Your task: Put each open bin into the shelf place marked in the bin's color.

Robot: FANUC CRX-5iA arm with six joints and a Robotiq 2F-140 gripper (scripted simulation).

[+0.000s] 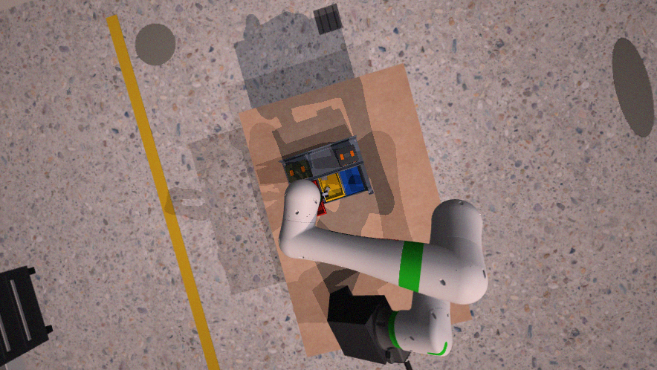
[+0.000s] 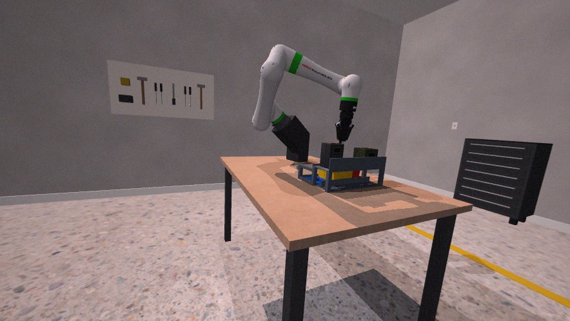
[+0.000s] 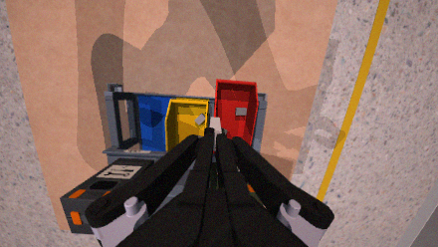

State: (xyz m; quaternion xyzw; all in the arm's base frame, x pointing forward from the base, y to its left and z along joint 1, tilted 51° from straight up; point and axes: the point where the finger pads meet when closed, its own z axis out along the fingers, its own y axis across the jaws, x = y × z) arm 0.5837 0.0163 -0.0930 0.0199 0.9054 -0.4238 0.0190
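A grey shelf stands on the wooden table. Its lower row holds a blue compartment, a yellow bin and a red bin, side by side. The red bin sticks out farther past the shelf's front than the yellow one. Each of these two bins holds a small grey part. My gripper is shut and empty. It hangs above the shelf, over the gap between the yellow and red bins. It also shows in the side view. In the top view my wrist hides most of the red bin.
A black box and an olive box, both with orange marks, stand on the shelf's upper board. My black base sits at the table's near end. A black cabinet stands off the table.
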